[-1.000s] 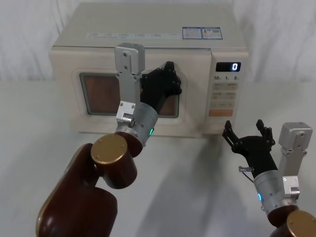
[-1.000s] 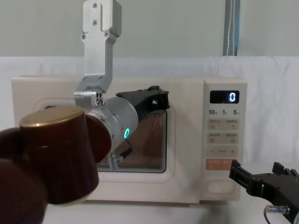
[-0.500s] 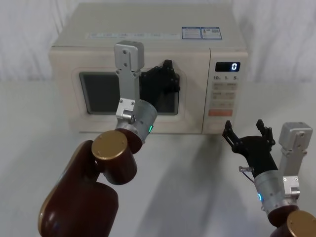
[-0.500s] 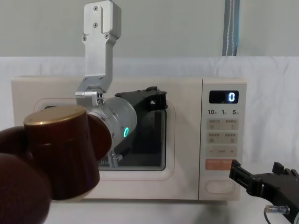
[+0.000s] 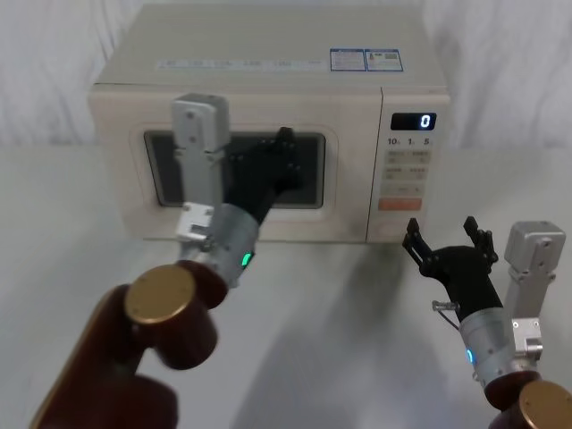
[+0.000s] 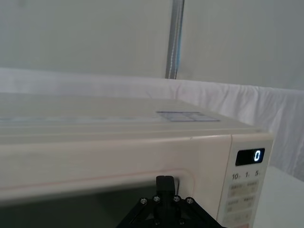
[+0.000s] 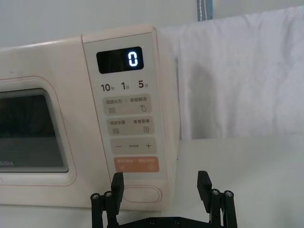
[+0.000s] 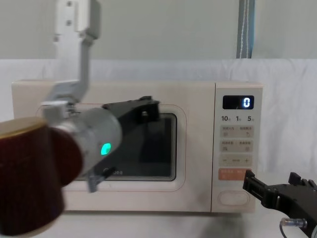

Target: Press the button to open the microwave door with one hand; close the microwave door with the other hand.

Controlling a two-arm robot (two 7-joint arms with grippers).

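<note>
Head view: the microwave door (image 5: 237,174) now sits flush with the cabinet, its window dark, where a second ago it stood slightly ajar with the cavity lit. The left gripper (image 5: 273,165) has pulled back from the glass toward seven o'clock; whether its prongs are apart or together I cannot tell. The right gripper (image 5: 450,243) has not moved, prongs spread, just at five o'clock of the control panel (image 5: 408,165). I judge the closing step done and the task essentially finished, with only the retreat remaining.

Left wrist view: the left gripper's black tip shows at six o'clock, with the door's upper frame (image 6: 95,183) just beyond it. The microwave's top carries a small label (image 6: 187,116), and the display (image 6: 250,156) reads 0.

Right wrist view: the right gripper's two prongs (image 7: 204,183) stand well apart, hovering near the oval open button (image 7: 140,194) but not touching it.

Chest view: the left arm is blurred, apparently mid-withdrawal, its green ring (image 8: 105,148) glowing. The microwave rests on a pale white table (image 5: 357,313), with white cloth (image 8: 287,99) draped behind and a plain grey wall above it.
</note>
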